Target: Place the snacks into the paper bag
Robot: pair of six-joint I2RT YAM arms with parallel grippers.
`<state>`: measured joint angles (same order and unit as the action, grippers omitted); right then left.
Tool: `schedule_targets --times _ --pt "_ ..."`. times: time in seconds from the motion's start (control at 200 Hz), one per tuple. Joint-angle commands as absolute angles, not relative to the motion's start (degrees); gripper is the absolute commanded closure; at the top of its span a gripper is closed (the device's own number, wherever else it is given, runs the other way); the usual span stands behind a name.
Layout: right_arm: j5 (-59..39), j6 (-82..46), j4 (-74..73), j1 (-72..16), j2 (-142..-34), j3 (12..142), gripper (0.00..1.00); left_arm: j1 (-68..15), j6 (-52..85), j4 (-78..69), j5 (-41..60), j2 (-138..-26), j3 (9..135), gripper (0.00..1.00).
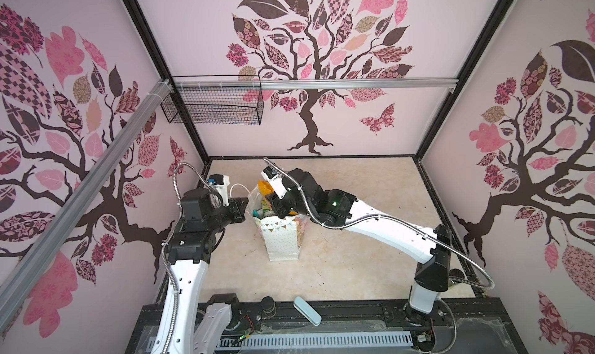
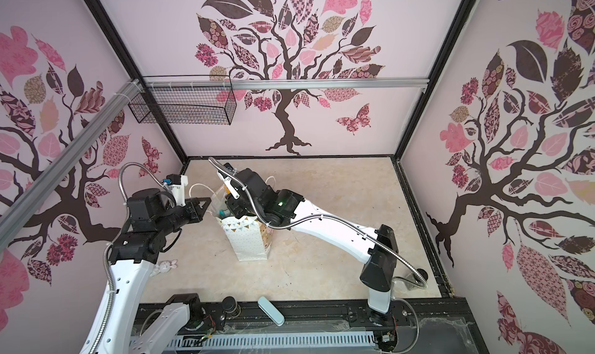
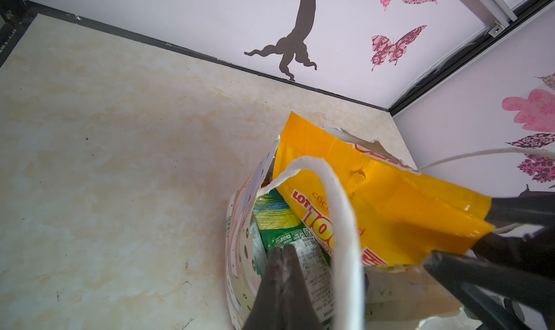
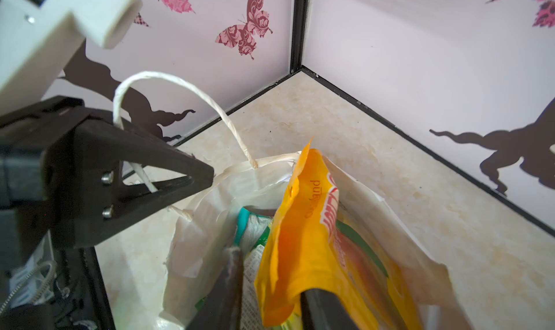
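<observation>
- The tall white paper gift bag with gold dots and bunting print [image 1: 283, 239] stands upright on the beige marbled desk [image 1: 354, 255], between my two arms
- My left end effector [image 4: 205, 175] is fully closed at the bag's rim and has no paper between its tips
- My right end effector [image 4: 268, 271] is down in the mouth with its jaws partly apart; the glossy orange-yellow snack packet with red lettering [image 3: 375, 193] lies between them, leaning on one finger and not visibly pinched
- That packet is only partly in: its top stands well above the rim, resting on a green packet [image 3: 282, 232] and a small teal one [image 4: 243, 220] already inside
- Risk: lifting the right arm out could drag the packet along if the foil catches a finger, or tip it over the rim
- Risk: the white cord handle [image 4: 162, 74] runs close by the left finger; I cannot tell whether it is hooked, and a pull there would topple the bag
- Risk: the rim is ragged, so a hard tug may tear it
</observation>
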<state>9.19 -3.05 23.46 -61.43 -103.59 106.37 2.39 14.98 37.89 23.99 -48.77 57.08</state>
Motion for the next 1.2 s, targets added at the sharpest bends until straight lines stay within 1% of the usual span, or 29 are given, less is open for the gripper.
schedule_targets --times 0.0,0.045,0.11,0.17,0.225,0.25,0.335,0.38,0.445,0.5,0.55,0.625,0.675,0.795,0.845,0.915,1.005,1.195 --pt "7.3 -3.0 23.3 -61.8 -98.4 112.1 0.55 2.7 13.7 40.5 20.9 -49.2 63.5 0.94" --pt "7.1 -3.4 24.9 -62.3 -97.4 113.8 0.54 2.9 13.3 43.9 19.9 -49.9 67.3 0.86" --pt "6.5 -4.0 26.5 -62.7 -95.2 114.6 0.53 2.8 13.2 48.4 18.9 -50.7 72.6 0.72" --pt "6.8 -5.1 26.9 -62.8 -92.1 113.5 0.52 2.8 13.2 51.6 18.6 -51.2 77.6 0.67" --pt "7.6 -6.0 26.4 -62.8 -88.5 110.7 0.51 2.8 13.0 54.7 18.8 -51.9 82.1 0.61" --pt "8.2 -6.2 26.0 -62.8 -86.7 108.9 0.51 2.8 12.8 56.2 19.0 -52.6 84.1 0.60" --pt "11.7 -6.5 25.1 -62.8 -80.7 103.4 0.50 2.7 12.3 60.9 20.6 -54.4 90.7 0.59" --pt "14.4 -6.7 25.7 -62.8 -77.9 100.9 0.49 2.6 12.2 62.3 22.9 -55.0 93.1 0.58" --pt "18.2 -6.8 27.6 -62.7 -74.4 97.4 0.45 1.7 12.0 63.1 27.3 -55.8 95.7 0.58" --pt "20.8 -7.2 28.9 -62.7 -71.6 93.7 0.42 -0.5 12.1 63.8 29.6 -56.5 97.6 0.58" --pt "21.7 -7.7 28.9 -62.6 -69.3 90.1 0.39 -4.2 11.8 65.2 29.3 -57.7 99.6 0.58" --pt "21.2 -8.2 27.6 -62.4 -67.2 85.1 0.36 -11.3 11.6 67.5 25.7 -59.8 102.8 0.58" --pt "19.6 -8.5 26.4 -62.1 -67.1 82.7 0.35 -16.8 11.1 68.5 21.3 -61.3 104.0 0.58" --pt "16.7 -9.5 24.4 -61.5 -70.4 80.5 0.34 -27.7 10.3 72.5 2.2 -66.2 105.9 0.59" --pt "16.6 -9.6 24.3 -61.3 -72.4 80.6 0.33 -29.8 10.1 73.0 -2.5 -68.2 105.0 0.59" --pt "17.4 -10.0 23.8 -60.8 -74.6 80.4 0.33 -30.0 10.1 72.8 -3.4 -70.4 103.4 0.61" --pt "17.0 -10.8 22.6 -58.7 -76.3 79.4 0.33 -29.9 10.3 70.6 -3.8 -71.6 100.6 0.61" --pt "17.2 -11.4 18.2 -55.4 -76.4 76.1 0.38 -30.0 10.6 66.4 0.4 -73.3 98.1 0.63"
